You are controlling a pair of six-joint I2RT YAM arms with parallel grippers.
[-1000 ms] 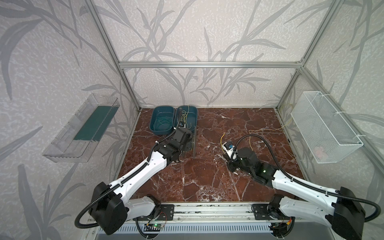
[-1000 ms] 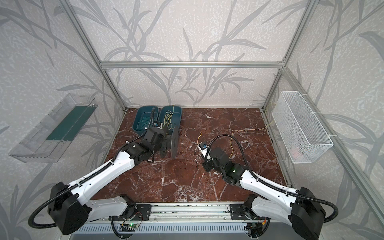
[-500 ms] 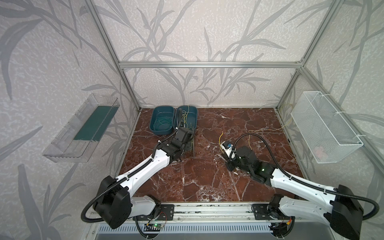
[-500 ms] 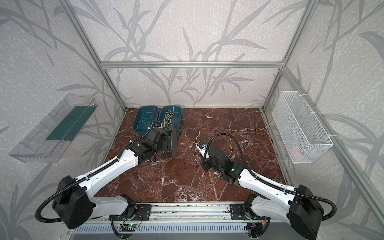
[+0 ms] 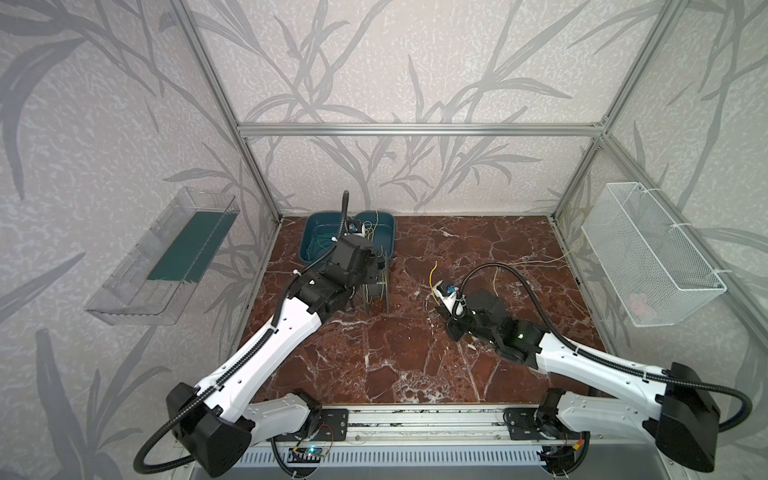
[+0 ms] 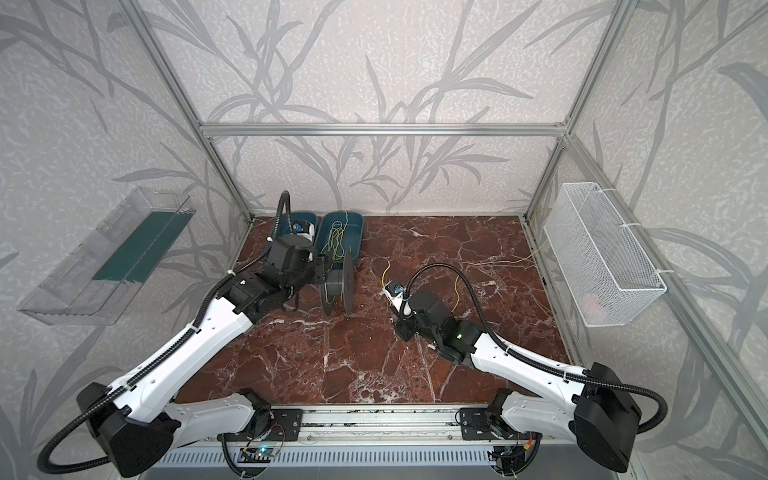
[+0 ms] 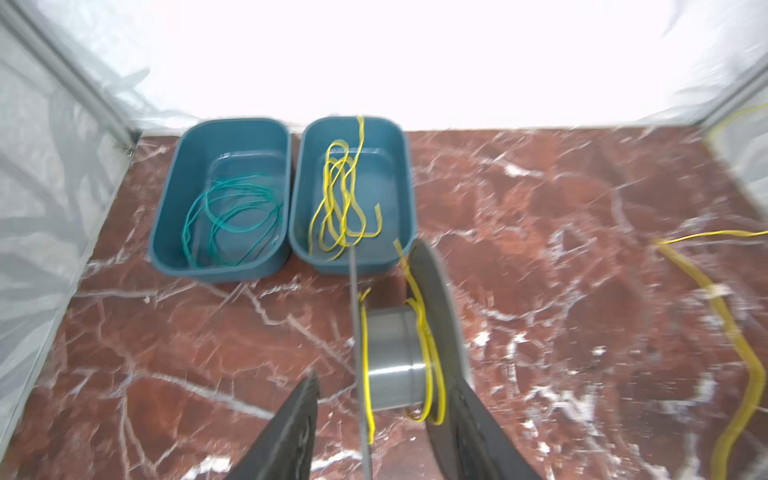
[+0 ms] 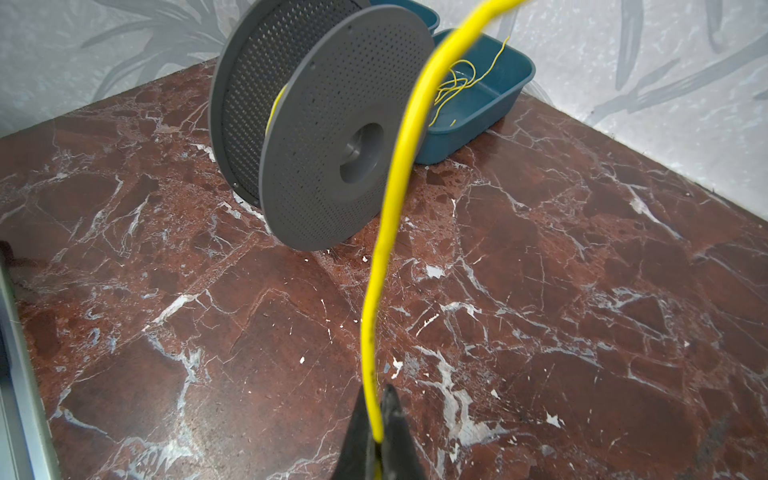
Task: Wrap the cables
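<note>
My right gripper point(image 8: 376, 401) was pinched tight on a yellow cable point(image 8: 399, 187), and the strand came out from between the two dark fingertips point(image 8: 390, 411). From there it rose and arched in front of the grey spool point(image 8: 332, 137), crossing the spool's near flange close to the hub hole, then ran out of view. The spool stood upright on its two perforated flanges on the red marble floor point(image 8: 582, 311), apart from my gripper. A yellow turn point(image 8: 276, 104) showed between the flanges. Just behind the spool sat a teal tray point(image 8: 469, 133) holding loose yellow strands point(image 8: 453, 85). The edge of a second teal tray point(image 8: 415, 10) peeked past the spool's rim.
</note>
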